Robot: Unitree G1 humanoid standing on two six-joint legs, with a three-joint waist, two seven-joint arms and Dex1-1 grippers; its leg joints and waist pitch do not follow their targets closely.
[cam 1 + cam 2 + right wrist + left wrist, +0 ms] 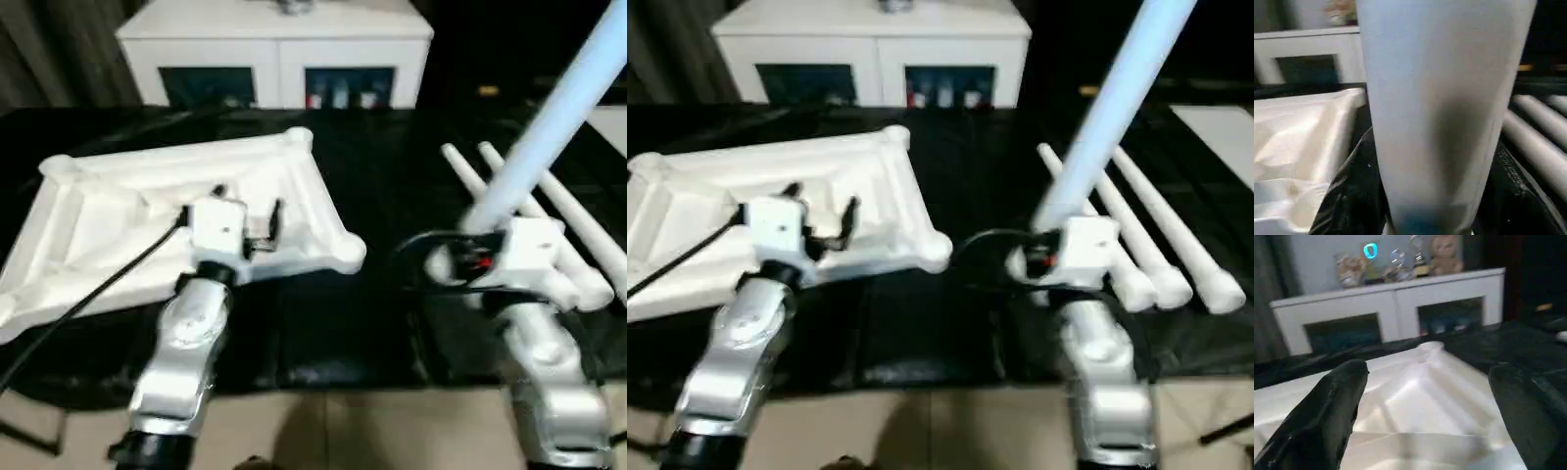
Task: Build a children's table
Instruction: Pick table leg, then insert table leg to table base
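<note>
The white tabletop (157,211) lies underside up on the black-covered table (382,294), at about nine o'clock in the head view, its ribs and raised rim facing up and a round corner socket (348,253) at its near right corner. The left end effector (257,233) hangs over the tabletop's near edge with its two black fingers (1327,416) spread wide, released and grasping nothing; the left wrist view shows the ribbed underside between them. At about three o'clock, the right end effector (1058,257) is clenched on one white leg (1112,108), which rises tilted toward one o'clock, its lower end seated between the fingers in the right wrist view. Three more legs (1161,240) lie side by side on the table just beyond that end effector. At twelve o'clock stands a white cabinet (279,54) with dark glass doors.
</note>
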